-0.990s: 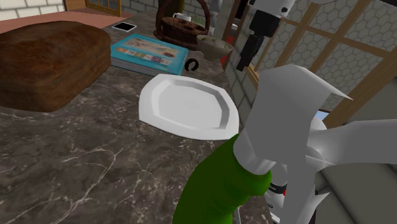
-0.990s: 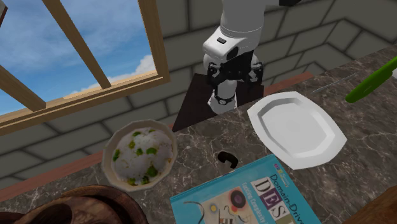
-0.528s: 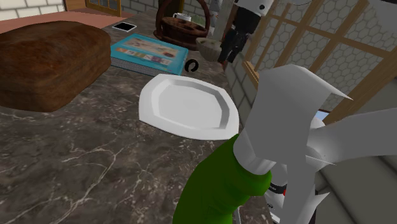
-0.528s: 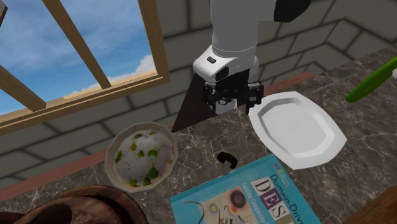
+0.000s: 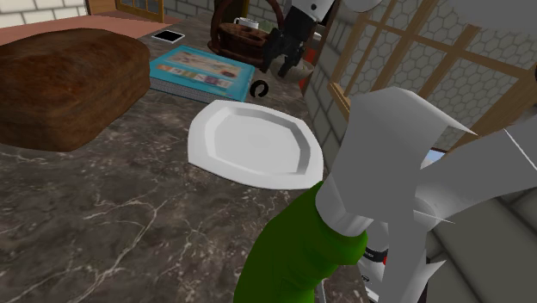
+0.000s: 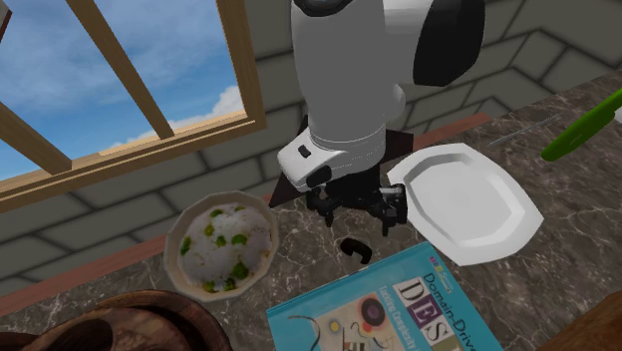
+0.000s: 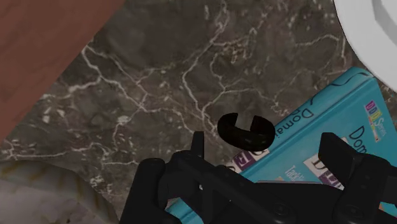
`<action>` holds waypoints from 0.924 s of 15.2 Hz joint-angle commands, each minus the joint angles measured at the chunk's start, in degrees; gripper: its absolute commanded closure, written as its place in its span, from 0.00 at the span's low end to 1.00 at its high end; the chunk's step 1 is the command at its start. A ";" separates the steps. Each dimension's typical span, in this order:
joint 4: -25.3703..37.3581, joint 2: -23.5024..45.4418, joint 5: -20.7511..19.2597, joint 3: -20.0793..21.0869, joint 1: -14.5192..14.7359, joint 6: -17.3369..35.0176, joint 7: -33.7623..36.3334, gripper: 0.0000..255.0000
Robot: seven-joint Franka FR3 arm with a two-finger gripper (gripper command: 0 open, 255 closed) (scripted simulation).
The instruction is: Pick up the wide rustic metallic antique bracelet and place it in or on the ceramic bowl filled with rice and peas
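Bowl (image 6: pixel 167 249) mostly hidden behind gripper (image 5: pixel 284 67) in shoulder view; book (image 6: pixel 399 309) edge-cropped.

— What lies on the marble counter (image 5: pixel 129 215)?
— A bracelet (image 7: pixel 245 137) close below the gripper (image 6: pixel 359 217), just beside a book (image 7: pixel 331 127). A plate (image 6: pixel 464 199) lies to one side of the gripper, a bowl (image 6: pixel 221 244) to the other. A brown loaf (image 5: pixel 64 82) sits well apart.

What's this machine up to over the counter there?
A white robot arm hovers its black gripper just above a small dark bracelet, which lies on the marble counter at the corner of a teal book. The gripper's fingers are open and hold nothing. The bracelet is meant for the bowl of rice and peas, which stands a little apart from it. A white plate sits on the bracelet's other side.
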 commanded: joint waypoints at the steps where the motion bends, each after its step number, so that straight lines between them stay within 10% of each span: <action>1: 1.63 2.52 0.77 -0.30 -0.13 1.48 0.32 0.00; 14: -2.94 3.66 1.48 0.56 0.36 7.31 0.02 0.00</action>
